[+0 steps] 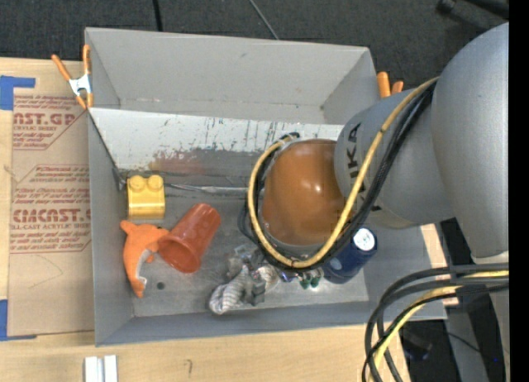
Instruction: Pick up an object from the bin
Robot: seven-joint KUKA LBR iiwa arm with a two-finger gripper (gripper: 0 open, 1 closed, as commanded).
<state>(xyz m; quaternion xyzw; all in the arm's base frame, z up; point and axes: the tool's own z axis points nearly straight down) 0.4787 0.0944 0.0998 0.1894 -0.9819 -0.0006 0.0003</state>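
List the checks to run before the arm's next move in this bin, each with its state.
1. Arm over the bin: ok; its orange wrist cover hangs above the right half.
2. What lies under the cover: cannot tell.
3. Nearest things located: ok; grey cloth bundle and blue can at the cover's lower edge.
4. Left-side things apart from the arm: ok; yellow block, orange cup, orange toy.
5. Cables free of the cloth: cannot tell.

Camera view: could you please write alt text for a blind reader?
A robot arm reaches from the right into a grey bin, above a grey rag and a blue bottle. A yellow block, orange cup and orange toy lie left.
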